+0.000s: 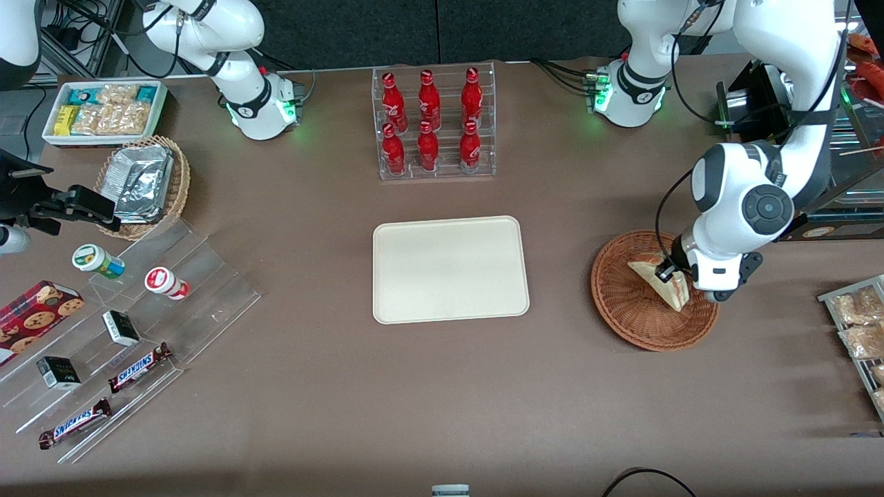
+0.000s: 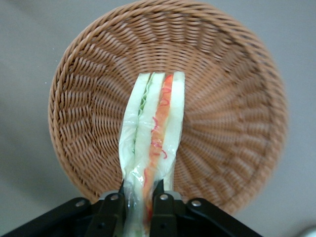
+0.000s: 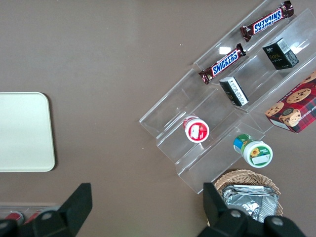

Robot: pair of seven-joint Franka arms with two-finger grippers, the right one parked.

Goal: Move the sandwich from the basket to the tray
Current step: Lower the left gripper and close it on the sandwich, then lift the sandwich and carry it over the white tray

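Observation:
The sandwich (image 1: 661, 279), a wrapped wedge of pale bread with orange and white filling, is held above the reddish-brown wicker basket (image 1: 625, 310) toward the working arm's end of the table. My left gripper (image 1: 672, 276) is over the basket and shut on the sandwich's wide end. In the left wrist view the sandwich (image 2: 154, 133) sticks out from between the fingers (image 2: 113, 210) of the gripper (image 2: 139, 197), above the basket's floor (image 2: 232, 123). The cream-white tray (image 1: 450, 269) lies at the table's middle, beside the basket; its corner also shows in the right wrist view (image 3: 24, 133).
A clear rack of red bottles (image 1: 434, 124) stands farther from the front camera than the tray. Toward the parked arm's end are a tan basket of foil packets (image 1: 145, 183), a white bin of snacks (image 1: 103, 110) and a clear stepped stand (image 1: 131, 331) with snacks. A rack of packets (image 1: 856, 331) is near the working arm.

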